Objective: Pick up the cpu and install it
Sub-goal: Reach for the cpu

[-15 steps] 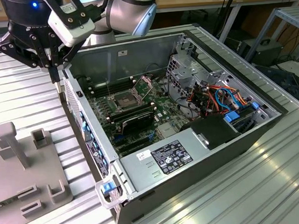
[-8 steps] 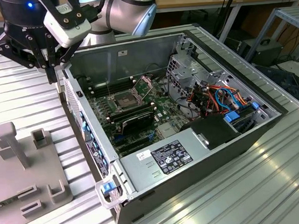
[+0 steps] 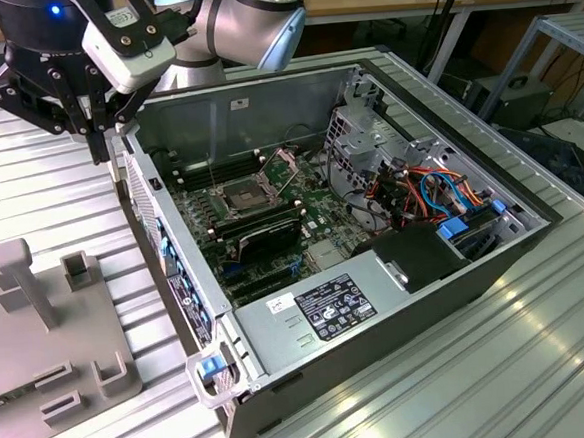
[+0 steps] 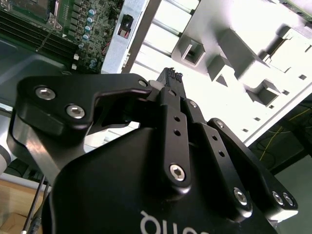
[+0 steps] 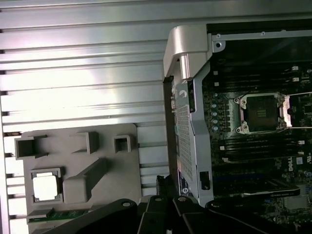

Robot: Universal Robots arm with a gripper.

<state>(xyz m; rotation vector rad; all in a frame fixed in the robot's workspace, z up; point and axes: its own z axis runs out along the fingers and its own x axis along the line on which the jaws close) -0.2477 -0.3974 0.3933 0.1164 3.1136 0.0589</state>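
The cpu (image 5: 46, 188), a small silver-grey square chip, lies in a recess of the grey holder plate (image 5: 122, 161) on the table in the first wrist view. The open socket (image 3: 244, 192) sits on the motherboard inside the open computer case; it also shows in the first wrist view as a silver-framed socket (image 5: 263, 113). My gripper (image 3: 97, 144) hangs above the table just outside the case's rear wall, between the holder plate and the case. In the second wrist view my gripper (image 4: 171, 74) is shut, with nothing between its fingers.
The case's rear wall (image 3: 164, 248) stands close beside the gripper. The holder plate (image 3: 60, 335) has upright posts and a green memory stick (image 5: 58, 214) at its edge. A power supply (image 3: 328, 307), drive cages and cables (image 3: 431, 194) fill the case's other end.
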